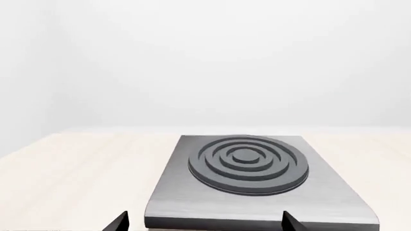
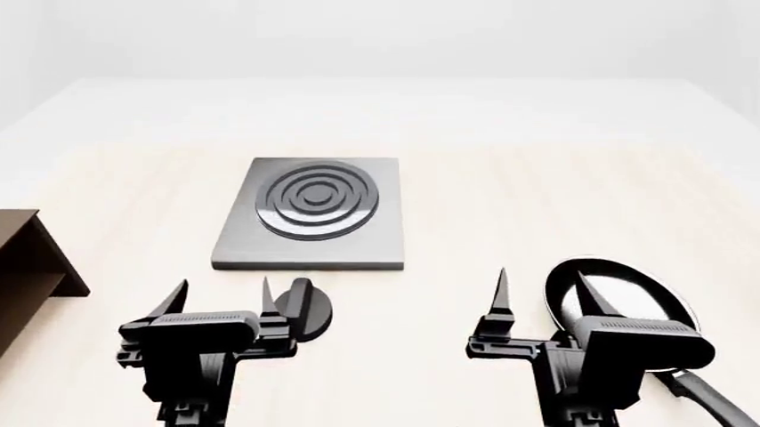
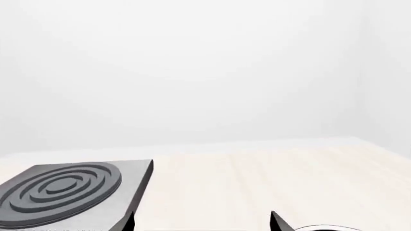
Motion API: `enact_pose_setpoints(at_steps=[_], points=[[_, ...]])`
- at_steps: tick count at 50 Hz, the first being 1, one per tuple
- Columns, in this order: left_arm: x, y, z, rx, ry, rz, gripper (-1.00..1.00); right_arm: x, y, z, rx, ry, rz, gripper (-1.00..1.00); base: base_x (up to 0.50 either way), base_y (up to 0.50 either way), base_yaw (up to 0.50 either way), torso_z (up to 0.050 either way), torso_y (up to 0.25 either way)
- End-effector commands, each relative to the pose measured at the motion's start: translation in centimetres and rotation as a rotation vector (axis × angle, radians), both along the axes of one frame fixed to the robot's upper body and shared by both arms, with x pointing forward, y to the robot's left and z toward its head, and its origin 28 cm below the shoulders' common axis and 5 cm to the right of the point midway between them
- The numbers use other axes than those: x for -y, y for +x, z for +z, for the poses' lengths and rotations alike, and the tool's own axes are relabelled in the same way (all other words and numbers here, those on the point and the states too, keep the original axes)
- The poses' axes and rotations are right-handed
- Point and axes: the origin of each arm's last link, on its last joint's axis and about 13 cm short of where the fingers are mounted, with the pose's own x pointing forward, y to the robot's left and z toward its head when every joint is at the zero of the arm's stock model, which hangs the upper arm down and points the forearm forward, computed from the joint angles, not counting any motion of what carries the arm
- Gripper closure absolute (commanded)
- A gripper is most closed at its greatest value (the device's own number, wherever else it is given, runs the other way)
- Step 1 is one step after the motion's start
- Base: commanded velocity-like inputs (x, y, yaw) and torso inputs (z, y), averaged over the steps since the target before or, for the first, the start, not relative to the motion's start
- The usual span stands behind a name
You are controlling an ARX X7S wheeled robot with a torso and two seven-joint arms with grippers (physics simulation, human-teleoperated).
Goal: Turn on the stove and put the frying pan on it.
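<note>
— Where do things stand, going from your left across?

— Take the stove [image 2: 311,213] as the marker. Off to its left and nearer me is a brown wooden shelf [image 2: 30,267], which has no part in this. My left claw [image 2: 222,298] hangs just short of the stove's near edge, fingers spread wide, nothing between them. The round black knob [image 2: 303,309] sits beside that claw's inner finger, between me and the stove; whether the finger touches it I cannot tell.

— Is the burner on?

— Nothing shows it. The rings [image 1: 247,163] look plain black in the left wrist view, and I judge the knob not yet turned.

— And the pan?

— The frying pan [image 2: 618,298] lies on the table [image 2: 499,205] to the right of the stove and nearer me, well apart from it, handle pointing back toward me. My right claw [image 2: 546,294] hovers at its left side, fingers parted and empty.

— So what remains?

— All of it, as I judge: turn the knob, grip the pan, carry it left onto the rings.
</note>
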Motion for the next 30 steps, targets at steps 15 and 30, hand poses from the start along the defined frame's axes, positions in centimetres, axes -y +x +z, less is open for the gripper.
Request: enact_pose_setpoints(at_steps=[15,30], points=[[-1.7,1.9,-3.9,-0.082,0.040,0.071,-1.00,0.0,-0.1,-0.3,-0.006,-0.003,0.003,-1.00,0.00,0.00,0.00,0.000,0.000],[-2.1,2.5,-5.9,-0.113,0.075,0.096,-1.00,0.0,-0.1,-0.3,-0.008,-0.002,0.007,-1.00,0.00,0.00,0.00,0.000,0.000]])
